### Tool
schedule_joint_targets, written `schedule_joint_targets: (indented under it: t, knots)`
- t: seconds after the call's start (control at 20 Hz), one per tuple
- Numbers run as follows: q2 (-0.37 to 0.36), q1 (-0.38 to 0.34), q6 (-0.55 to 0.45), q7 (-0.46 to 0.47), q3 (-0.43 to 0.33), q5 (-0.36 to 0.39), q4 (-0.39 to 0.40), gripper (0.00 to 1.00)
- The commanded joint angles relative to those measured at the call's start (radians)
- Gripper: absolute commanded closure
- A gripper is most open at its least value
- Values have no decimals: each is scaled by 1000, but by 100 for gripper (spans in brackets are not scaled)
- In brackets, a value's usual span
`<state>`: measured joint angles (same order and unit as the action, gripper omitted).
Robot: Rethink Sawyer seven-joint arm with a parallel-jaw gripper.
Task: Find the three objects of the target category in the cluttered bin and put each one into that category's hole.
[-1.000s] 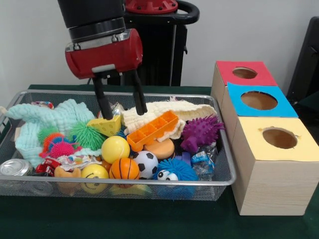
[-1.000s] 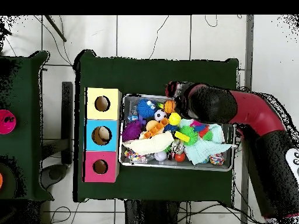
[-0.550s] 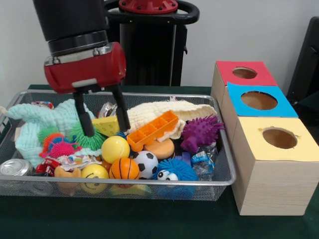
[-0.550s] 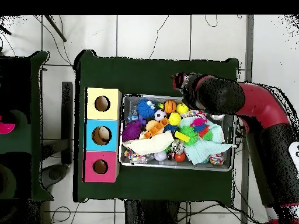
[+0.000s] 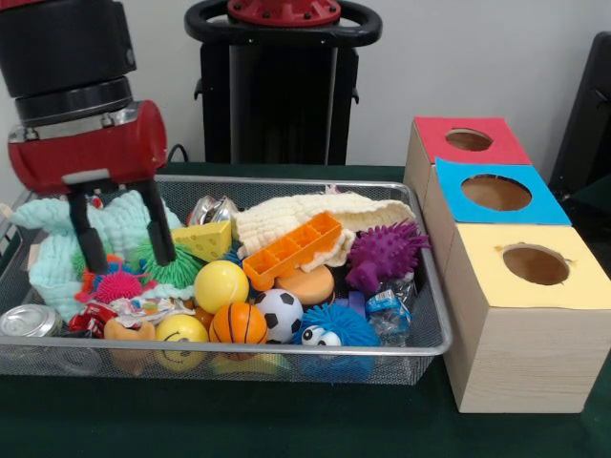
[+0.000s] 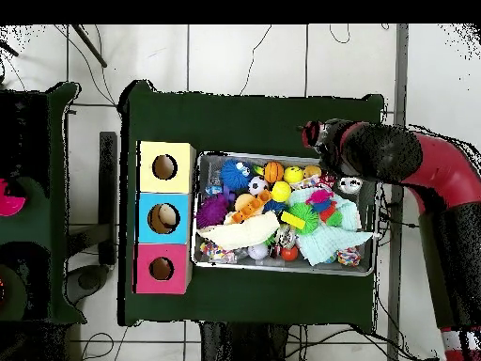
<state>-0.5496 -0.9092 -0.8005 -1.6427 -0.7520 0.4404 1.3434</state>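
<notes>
Mint-green cloth (image 5: pixel 115 224) is partly hidden behind my fingers (image 5: pixel 158 234). My gripper (image 5: pixel 122 240) is spread wide and holds nothing; below the tips lies the bin's front edge.

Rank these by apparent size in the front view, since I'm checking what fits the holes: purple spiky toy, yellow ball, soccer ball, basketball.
1. purple spiky toy, clearly the largest.
2. yellow ball, basketball and soccer ball look much alike; the last two sit nearer the camera and are partly hidden, so I won't rank them.

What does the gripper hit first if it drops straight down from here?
Likely the bin's front rim or the things right beside it, just below the open gripper; depth is unclear from the front view.
</notes>
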Motion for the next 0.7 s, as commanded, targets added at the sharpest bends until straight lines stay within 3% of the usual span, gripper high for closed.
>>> schedule_joint_targets:
  t: [0.05,0.35,0.7]
  knots:
    - [85,-32,-114,397,-33,74,-63,0]
    - [133,-28,-109,421,-16,87,-83,0]
    - [137,-15,-63,383,1,94,-59,0]
